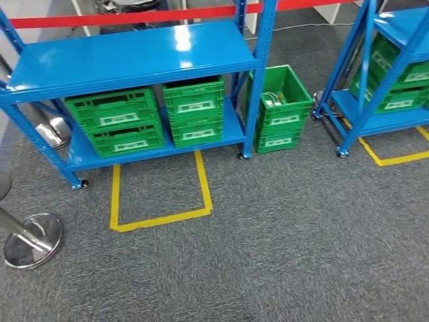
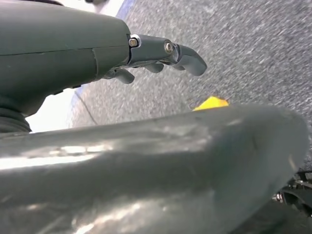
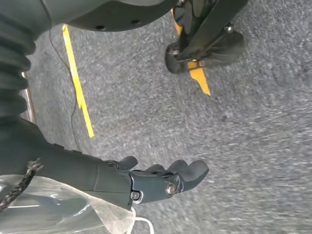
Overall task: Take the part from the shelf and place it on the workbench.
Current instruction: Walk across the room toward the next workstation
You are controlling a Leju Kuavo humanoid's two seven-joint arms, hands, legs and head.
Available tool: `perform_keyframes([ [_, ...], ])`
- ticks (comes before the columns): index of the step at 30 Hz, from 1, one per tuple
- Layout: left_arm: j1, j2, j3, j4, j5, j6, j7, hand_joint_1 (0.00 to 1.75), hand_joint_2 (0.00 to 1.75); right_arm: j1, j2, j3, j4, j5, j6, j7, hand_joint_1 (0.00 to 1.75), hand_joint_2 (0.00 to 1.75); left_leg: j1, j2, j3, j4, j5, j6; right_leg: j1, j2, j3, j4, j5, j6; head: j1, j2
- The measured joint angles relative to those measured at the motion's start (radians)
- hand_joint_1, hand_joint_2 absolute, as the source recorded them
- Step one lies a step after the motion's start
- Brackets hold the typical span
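A blue metal shelf stands ahead, its top board bare. On its lower board sit two stacks of green crates. Another green crate stands on the floor by the shelf's right post, with small pale parts inside; they are too small to tell apart. My left hand hangs over grey carpet with its fingers stretched out and nothing in them. My right hand also hangs above the carpet, fingers extended and slightly bent, holding nothing.
A second blue shelf with green crates stands at the right. Yellow tape marks a square on the carpet before the first shelf. A chrome stanchion base sits at the left, and a red barrier tape runs behind.
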Motion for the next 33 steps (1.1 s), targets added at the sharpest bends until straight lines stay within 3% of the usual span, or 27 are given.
perform_keyframes([
  [2,-0.001,-0.001,0.0,0.0,0.0,0.0,0.0,0.0,0.0,-0.001,-0.001,0.0,0.0,0.0,0.0,0.0,0.0,1.75,-0.001,-0.022,-0.001,0.009,-0.007,-0.011,-0.007,0.038,0.053,-0.122,0.053,-0.001,0.001,0.0],
  [4,-0.002,-0.001,0.001,0.0,0.0,0.0,0.0,0.0,0.0,-0.001,-0.001,0.0,0.0,0.0,0.0,0.0,0.0,1.75,-0.002,-0.039,-0.009,0.017,-0.01,-0.022,-0.009,0.06,0.076,-0.164,0.054,-0.011,0.002,0.0],
  [6,0.001,0.0,0.001,0.0,0.0,0.0,0.0,0.0,0.0,-0.001,0.0,0.001,0.0,0.0,0.0,0.0,0.0,1.75,0.001,-0.049,-0.015,0.02,-0.01,-0.03,-0.008,0.044,0.08,-0.167,0.053,-0.025,0.003,0.0],
  [8,0.002,0.0,0.002,0.0,0.0,0.0,0.0,0.0,0.0,-0.001,0.0,0.0,0.0,0.0,0.001,0.0,0.0,1.75,0.001,-0.017,-0.031,0.056,-0.034,-0.04,-0.01,0.024,0.085,-0.17,0.053,-0.037,-0.003,0.0],
  [10,0.0,0.0,0.002,0.0,0.0,0.0,0.0,0.0,0.0,0.0,0.0,0.0,0.0,-0.001,0.002,0.0,0.0,1.75,0.002,0.029,-0.084,0.166,-0.091,-0.052,-0.009,-0.001,0.089,-0.171,0.049,-0.046,-0.01,0.0],
  [11,-0.001,0.0,0.002,0.0,0.0,0.0,0.0,0.0,0.0,0.001,0.0,0.0,0.0,-0.002,0.003,0.0,0.0,1.75,0.005,0.039,-0.118,0.233,-0.118,-0.055,-0.008,-0.015,0.09,-0.171,0.046,-0.049,-0.011,0.0],
  [12,-0.001,0.0,0.003,0.0,0.0,0.0,0.0,0.0,0.0,0.002,0.0,0.0,0.0,-0.002,0.003,0.0,0.0,1.75,0.008,0.044,-0.144,0.283,-0.131,-0.058,-0.007,-0.028,0.093,-0.171,0.043,-0.05,-0.011,0.0],
  [13,0.001,0.0,0.003,0.0,0.0,0.0,0.0,0.0,0.0,0.002,0.0,0.0,0.0,-0.003,0.003,0.0,0.0,1.75,0.01,0.047,-0.154,0.301,-0.125,-0.059,-0.007,-0.04,0.096,-0.17,0.04,-0.051,-0.011,0.0],
  [14,0.002,0.001,0.003,0.0,0.0,0.0,0.0,0.0,0.0,0.001,0.0,0.0,0.0,-0.003,0.003,0.0,0.0,1.75,0.011,0.05,-0.145,0.28,-0.1,-0.058,-0.007,-0.051,0.1,-0.17,0.037,-0.05,-0.011,0.0],
  [16,0.004,0.002,0.003,0.0,0.0,0.0,0.0,0.0,0.0,0.0,0.0,0.0,0.0,-0.003,0.003,0.0,0.0,1.75,0.009,0.073,-0.086,0.158,-0.029,-0.051,-0.006,-0.069,0.11,-0.171,0.029,-0.045,-0.011,0.0],
  [17,0.003,0.002,0.003,0.0,0.0,0.0,0.0,0.0,0.0,-0.001,0.0,0.0,0.0,-0.003,0.003,0.0,0.0,1.75,0.004,0.089,-0.056,0.097,-0.009,-0.045,-0.004,-0.077,0.113,-0.17,0.024,-0.04,-0.011,0.0],
  [19,0.0,0.002,0.003,0.0,-0.001,0.0,0.0,0.0,0.0,-0.002,0.0,0.0,0.0,-0.003,0.003,0.0,0.0,1.75,-0.004,0.11,-0.029,0.039,-0.004,-0.035,0.001,-0.095,0.115,-0.172,0.015,-0.028,-0.009,0.0],
  [21,0.001,0.002,0.003,0.0,-0.001,0.0,0.0,0.0,0.0,-0.005,0.0,0.0,0.0,-0.003,0.003,0.0,0.0,1.75,-0.005,0.097,-0.029,0.032,-0.007,-0.024,0.003,-0.113,0.126,-0.177,0.011,-0.019,-0.008,0.0],
  [23,0.004,0.002,0.004,0.0,-0.001,0.0,0.0,0.0,0.0,-0.008,0.0,0.0,0.0,-0.003,0.003,0.0,0.0,1.75,0.0,0.08,-0.024,0.02,0.0,-0.011,0.001,-0.089,0.124,-0.157,-0.009,-0.011,-0.003,0.0],
  [24,0.004,0.002,0.004,0.0,-0.001,0.0,0.0,0.0,0.0,-0.009,0.0,0.0,0.0,-0.003,0.003,0.0,0.0,1.75,0.003,0.071,-0.021,0.014,0.004,-0.006,0.0,-0.065,0.103,-0.117,-0.032,-0.009,0.0,0.0],
  [25,0.003,0.001,0.004,0.0,-0.001,0.0,0.0,0.0,0.0,-0.007,0.0,0.001,0.0,-0.003,0.003,0.0,0.0,1.75,0.004,0.062,-0.021,0.013,0.005,-0.003,-0.002,-0.037,0.071,-0.057,-0.06,-0.007,0.004,0.0],
  [27,0.001,-0.001,0.005,0.0,-0.001,0.0,-0.001,0.0,0.0,-0.003,0.0,0.001,0.0,-0.003,0.003,0.0,0.0,1.75,0.004,0.04,-0.021,0.014,0.003,0.001,-0.002,-0.014,-0.004,0.07,-0.101,-0.005,0.005,0.0],
  [28,0.001,-0.002,0.005,0.0,-0.001,0.0,-0.001,0.0,0.0,-0.001,0.0,0.001,0.0,-0.003,0.003,0.0,0.0,1.75,0.004,0.028,-0.02,0.014,0.002,0.001,-0.002,-0.011,-0.029,0.099,-0.097,-0.005,0.005,0.0],
  [29,0.002,-0.002,0.005,0.0,-0.001,-0.001,-0.001,0.0,0.0,0.0,0.0,0.0,0.0,-0.003,0.003,0.0,0.0,1.75,0.004,0.016,-0.017,0.014,0.001,0.001,-0.002,-0.009,-0.036,0.09,-0.072,-0.005,0.005,0.0],
  [31,0.002,-0.002,0.006,0.0,-0.001,-0.002,0.0,0.0,0.0,0.0,0.0,0.0,0.0,-0.003,0.003,0.002,0.0,1.75,0.004,-0.009,-0.012,0.016,-0.003,-0.004,-0.004,0.011,-0.001,-0.023,0.013,-0.007,0.006,0.0],
  [33,0.0,-0.003,0.008,0.0,-0.001,-0.003,0.0,0.0,0.0,0.0,0.0,0.0,0.0,-0.003,0.004,0.004,0.0,1.75,0.002,-0.03,-0.013,0.023,-0.009,-0.015,-0.008,0.046,0.044,-0.134,0.061,-0.013,0.005,0.0],
])
